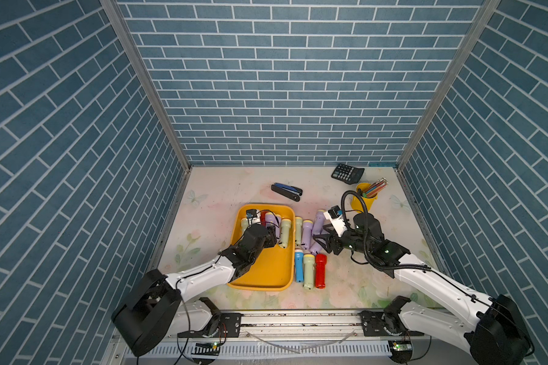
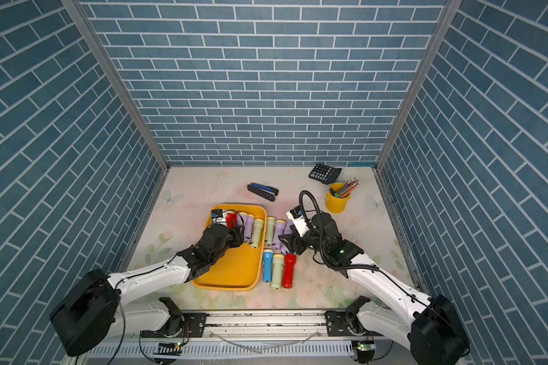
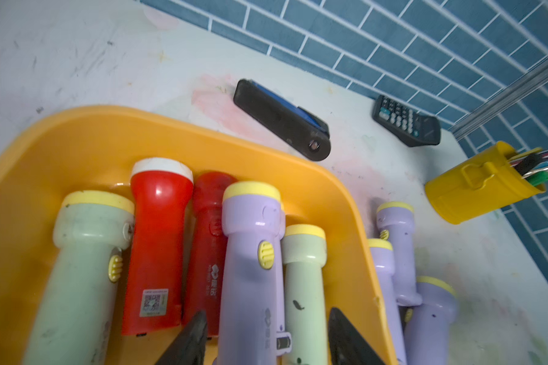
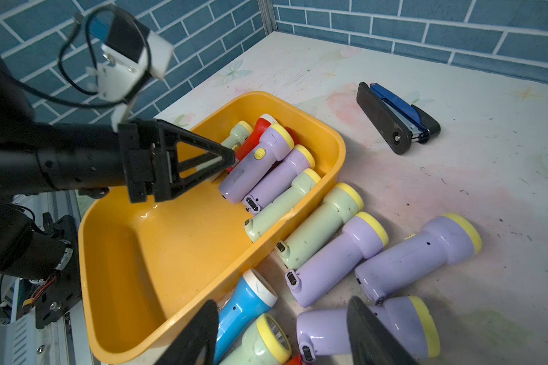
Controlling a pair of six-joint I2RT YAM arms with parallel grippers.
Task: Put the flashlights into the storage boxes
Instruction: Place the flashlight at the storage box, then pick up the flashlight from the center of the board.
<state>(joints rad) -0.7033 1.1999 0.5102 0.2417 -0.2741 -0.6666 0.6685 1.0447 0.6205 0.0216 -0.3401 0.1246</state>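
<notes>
The yellow-orange storage box point(image 1: 268, 268) point(image 2: 231, 271) point(image 3: 171, 123) point(image 4: 171, 252) holds several flashlights at its far end: a pale green one point(image 3: 83, 268), two red ones point(image 3: 159, 237), a pale green one by the wall point(image 3: 304, 284) and a lilac one point(image 3: 250, 252) point(image 4: 257, 161) lying on top. My left gripper point(image 1: 271, 238) point(image 3: 268, 313) point(image 4: 231, 158) hovers open over that lilac flashlight, jaws wider than it. Several more flashlights lie on the table right of the box, among them blue point(image 1: 299, 265), green point(image 1: 308, 270) and red point(image 1: 320, 270). My right gripper point(image 1: 320, 240) point(image 4: 282, 303) is open above a lilac one point(image 4: 326, 331), gripping nothing.
A black and blue stapler point(image 1: 287, 191) point(image 4: 396, 123) lies behind the box. A calculator point(image 1: 347, 173) sits at the back right, and a yellow pencil cup point(image 1: 366, 199) point(image 3: 475, 186) stands just behind my right arm. Blue brick walls close three sides.
</notes>
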